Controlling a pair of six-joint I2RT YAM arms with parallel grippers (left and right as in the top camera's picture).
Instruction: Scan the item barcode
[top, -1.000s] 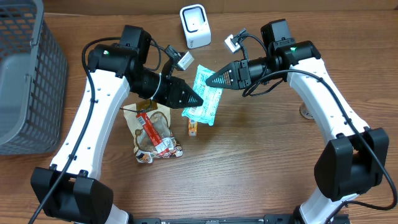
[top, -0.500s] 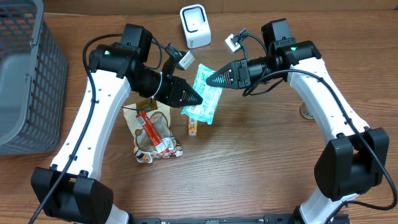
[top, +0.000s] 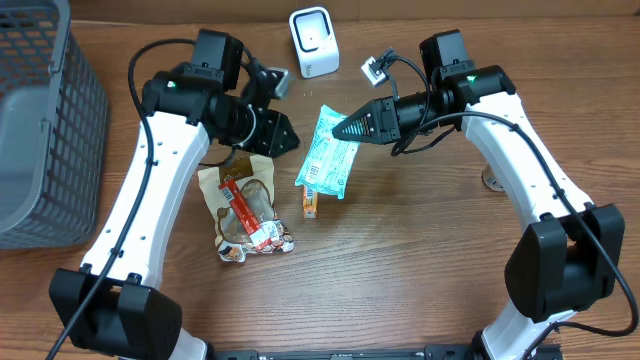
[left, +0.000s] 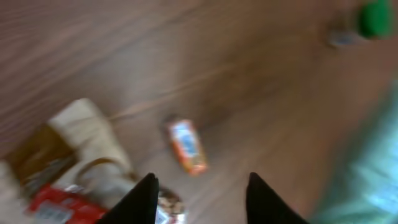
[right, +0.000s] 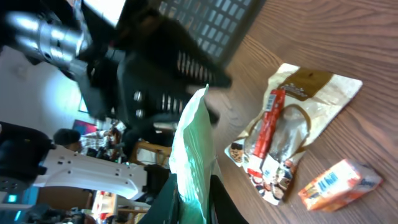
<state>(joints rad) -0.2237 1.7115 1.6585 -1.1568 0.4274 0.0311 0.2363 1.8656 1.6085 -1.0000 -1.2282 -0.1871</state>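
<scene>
Because the left wrist view is smeared by blur, we read only rough shapes there: the left pincer (left: 202, 180) stands released, its two dark fingers (left: 146, 199) parted with nothing between them, above bare tabletop (left: 261, 74). Beyond them lies a small orange box (left: 186, 146), with a brown snack pouch (left: 81, 155) at eight o'clock of it, cut off by the frame edge. A pale green smear (left: 367, 180) at four o'clock and a green blob (left: 375, 17) at one o'clock are too blurred to name.

Overhead, the right pincer (top: 336, 128) is clenched on the twelve-o'clock end of the mint-green packet (top: 327, 162), which hangs tilted near the middle of the tabletop, at six o'clock of the white scanner (top: 313, 40). The left pincer is near the packet at nine o'clock, apart from it. Whether the packet's lower end touches the wood we cannot tell. A grey mesh basket (top: 40, 120) sits at nine o'clock of the tabletop, partly cut off.

Only the right wrist view shows the packet edge-on in the clenched pincer. We cannot make out a barcode on the packet there.
</scene>
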